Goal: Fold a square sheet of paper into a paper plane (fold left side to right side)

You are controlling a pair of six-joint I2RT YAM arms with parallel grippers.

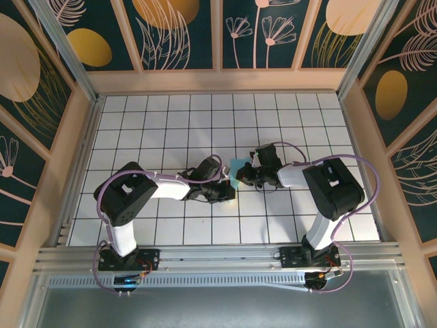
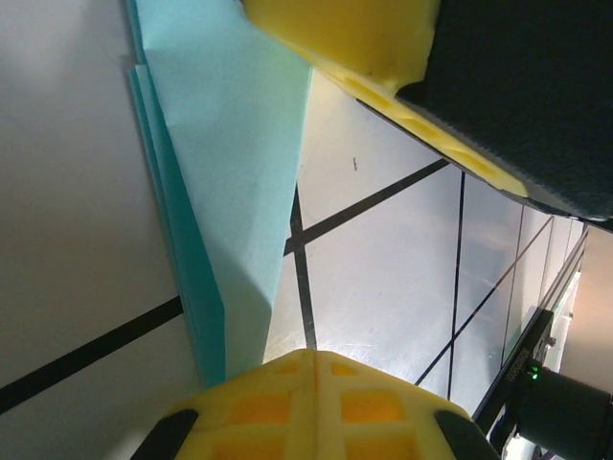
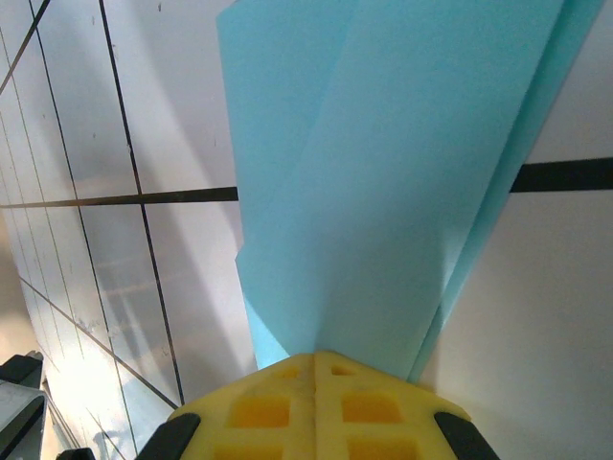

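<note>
Counter [image 1: 157, 116]: white, ruled into square tiles by thin black lines. It is glossy, with bright glare on the tiles beside both claws in the wrist views.
Left claw [image 1: 231, 188]: pressed together, pinching the narrow end of the folded paper. Its yellow pads close on the tip.
Right claw [image 1: 244, 176]: pressed together too, pinching the same folded paper from the opposite side, facing the left claw.
Folded paper [image 1: 237, 169]: light teal, in several layers, held between the two claws near the middle of the counter. Ahead of the right claw it widens and crosses a black grid line. I cannot tell whether it lies flat.
Walls [image 1: 179, 31]: dark teal panels beyond and to either side of the claws, with gold discs and pale pink leaf and flower outlines.
Frame [image 1: 218, 80]: pale wooden beams edging the counter and dividing the wall panels.
Rails [image 1: 218, 256]: grey metal, behind the claws at the near edge, carrying both arm bases.
Cables [image 1: 372, 179]: purple, looping along each arm.
</note>
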